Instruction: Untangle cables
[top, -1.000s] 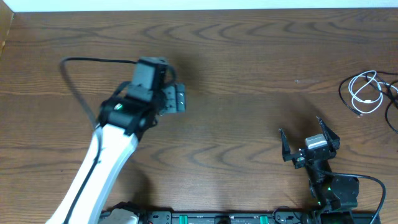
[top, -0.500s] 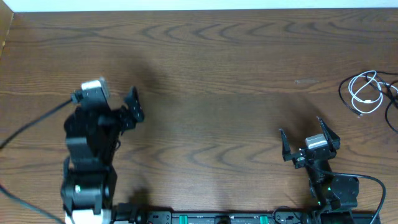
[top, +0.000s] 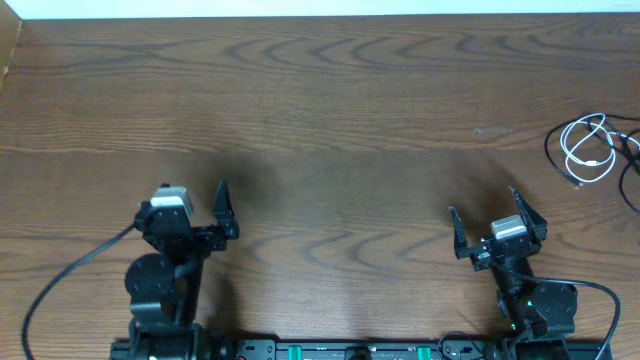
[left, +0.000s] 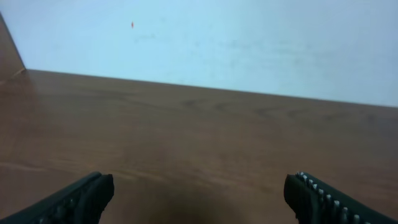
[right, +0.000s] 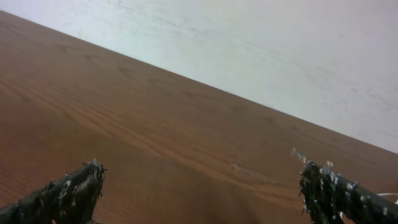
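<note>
The left gripper and right gripper gape empty, well apart from the cables; pinching both at once could tighten the tangle.

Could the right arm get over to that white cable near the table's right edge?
Probably yes: the right gripper is open, and only bare table lies between it and the white cable, though the black cable loops close around it.
</note>
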